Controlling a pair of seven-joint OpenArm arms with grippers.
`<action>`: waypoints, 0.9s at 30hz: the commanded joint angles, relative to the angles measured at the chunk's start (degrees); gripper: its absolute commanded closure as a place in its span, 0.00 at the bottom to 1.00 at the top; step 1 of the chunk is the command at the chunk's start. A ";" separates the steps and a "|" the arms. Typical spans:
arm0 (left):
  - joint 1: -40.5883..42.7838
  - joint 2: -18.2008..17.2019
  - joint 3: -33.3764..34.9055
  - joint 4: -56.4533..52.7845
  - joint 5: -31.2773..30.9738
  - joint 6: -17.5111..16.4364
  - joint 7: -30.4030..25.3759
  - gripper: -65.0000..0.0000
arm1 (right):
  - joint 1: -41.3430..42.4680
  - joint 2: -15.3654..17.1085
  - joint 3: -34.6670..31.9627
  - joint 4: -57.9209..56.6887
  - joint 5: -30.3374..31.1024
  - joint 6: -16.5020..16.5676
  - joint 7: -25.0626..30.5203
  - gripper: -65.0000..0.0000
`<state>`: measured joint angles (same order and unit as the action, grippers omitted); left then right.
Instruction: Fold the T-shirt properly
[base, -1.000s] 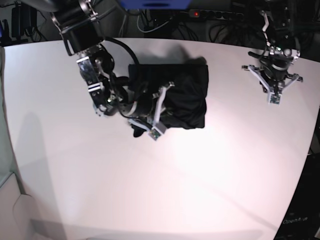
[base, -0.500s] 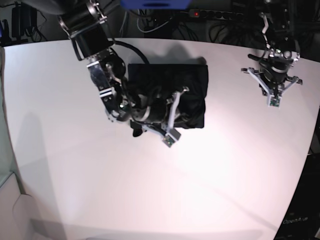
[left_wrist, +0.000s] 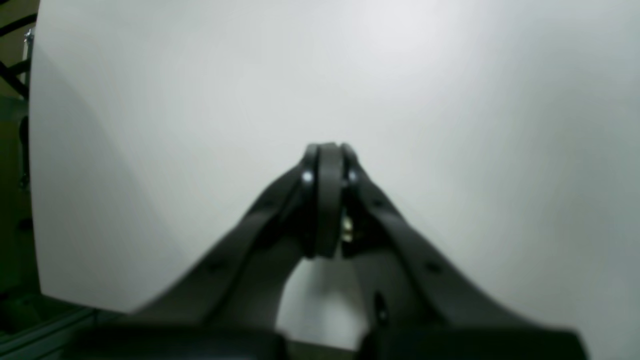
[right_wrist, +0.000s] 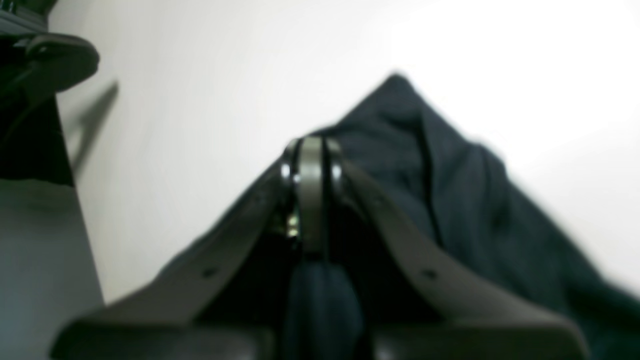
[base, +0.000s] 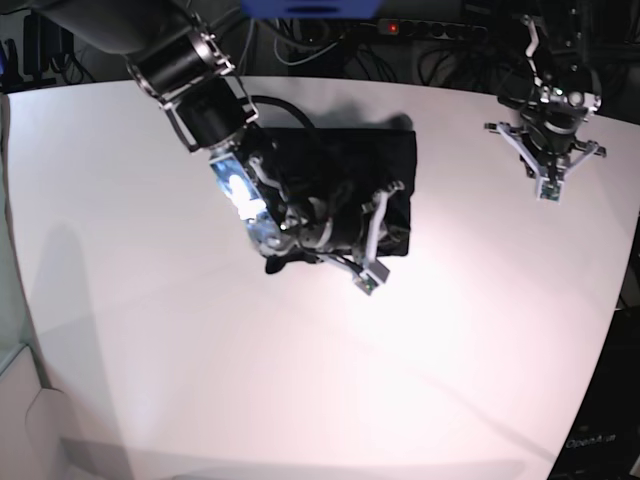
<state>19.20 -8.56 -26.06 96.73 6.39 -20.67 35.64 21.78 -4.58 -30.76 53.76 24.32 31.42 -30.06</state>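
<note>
The T-shirt (base: 395, 160) is a dark bundle, folded roughly square, at the back middle of the white table (base: 300, 380). My right arm reaches across it from the left. My right gripper (base: 367, 283) is at the shirt's front edge. In the right wrist view the right gripper (right_wrist: 310, 150) is shut and empty, with dark navy cloth (right_wrist: 450, 200) below its fingers and spreading behind to the right. My left gripper (base: 548, 190) is at the back right, away from the shirt. In the left wrist view the left gripper (left_wrist: 327, 150) is shut and empty above bare table (left_wrist: 150, 100).
A power strip and cables (base: 430, 28) lie behind the table's back edge. The table's curved right edge (base: 615, 310) runs close under my left arm. A grey ledge (right_wrist: 40, 250) shows at the left of the right wrist view.
My right arm has swept to the right across the shirt, carrying its shut gripper from the shirt's front left to its front right. My left arm has hardly moved.
</note>
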 joint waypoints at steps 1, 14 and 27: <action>-0.17 -0.63 -0.27 0.90 -0.11 0.31 -1.13 1.00 | 2.26 -1.27 -0.58 0.35 0.87 0.19 1.62 1.00; -0.26 -0.63 0.00 0.90 -0.11 0.31 -1.13 1.00 | 3.76 -3.55 -4.27 -0.26 0.87 0.19 1.10 1.00; -0.34 -0.54 0.09 0.37 -0.11 0.31 -1.13 1.00 | 4.20 -3.46 -7.70 4.75 0.87 0.19 1.01 1.00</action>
<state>19.14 -8.56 -25.78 96.23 6.37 -20.67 35.55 24.29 -7.29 -38.68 57.49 24.32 31.44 -30.41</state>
